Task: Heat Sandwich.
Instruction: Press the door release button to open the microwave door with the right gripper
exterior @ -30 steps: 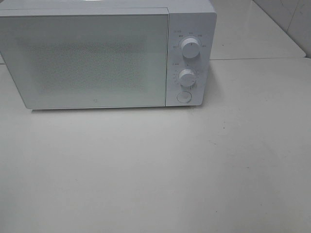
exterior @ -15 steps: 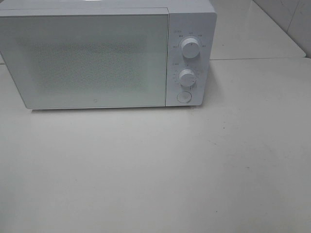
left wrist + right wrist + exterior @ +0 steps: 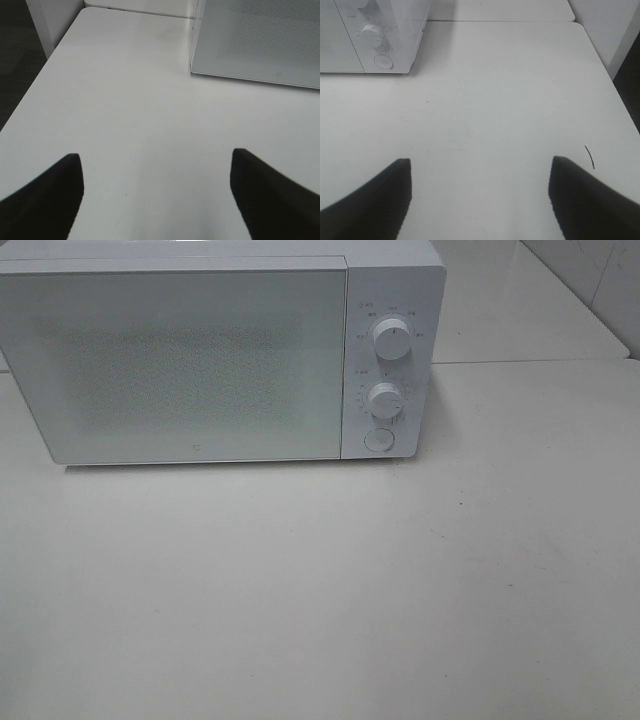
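Both pincers hang over the white table [image 3: 320,590] with their dark fingers spread wide and nothing between them. The left pincer [image 3: 156,155] has only bare tabletop under it and between its fingers. Well ahead of it, off toward the right arm's side, stands the near corner of a white microwave [image 3: 255,40], whose door [image 3: 260,35] is closed and speckled with a fine dot pattern. The right pincer [image 3: 480,161] is just as wide apart and also holds nothing. Well ahead of it, toward the left arm's side, is the microwave's control panel, with the lower knob [image 3: 372,34] and a round button [image 3: 383,61] below it. A small dark curved mark [image 3: 589,156] lies on the table just beyond its outer finger. The high camera shows the microwave upright at the far side of the table, its upper knob [image 3: 392,338] above the lower knob, and neither pincer in its field. The sandwich shows in none of the views, so I cannot tell where it is.
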Robot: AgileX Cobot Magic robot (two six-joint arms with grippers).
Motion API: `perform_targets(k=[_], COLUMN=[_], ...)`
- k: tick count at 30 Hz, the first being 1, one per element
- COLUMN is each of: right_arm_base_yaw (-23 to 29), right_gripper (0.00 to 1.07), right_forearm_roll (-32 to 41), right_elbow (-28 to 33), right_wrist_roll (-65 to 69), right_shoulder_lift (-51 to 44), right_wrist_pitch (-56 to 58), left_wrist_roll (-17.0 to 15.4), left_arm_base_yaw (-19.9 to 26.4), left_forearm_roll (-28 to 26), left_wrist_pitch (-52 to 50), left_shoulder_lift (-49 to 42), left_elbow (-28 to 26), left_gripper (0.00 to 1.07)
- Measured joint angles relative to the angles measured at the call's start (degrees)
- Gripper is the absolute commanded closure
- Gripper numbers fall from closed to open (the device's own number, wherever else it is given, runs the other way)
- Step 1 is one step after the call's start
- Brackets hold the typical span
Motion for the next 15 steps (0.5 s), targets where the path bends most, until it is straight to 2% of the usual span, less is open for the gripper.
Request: perform_targets(k=[15], right_arm_base_yaw=[0.00], right_gripper=[0.34], right_forearm_roll=[0.00], right_elbow=[0.00], right_wrist_roll=[0.40], right_shoulder_lift=[0.00], right_wrist_pitch=[0.00], left_wrist_roll=[0.00], left_arm_base_yaw=[0.00], left_forearm_roll=[0.00], left_wrist_pitch=[0.00], left_shoulder_lift=[0.00], left_elbow=[0.00], left_gripper=[0.30])
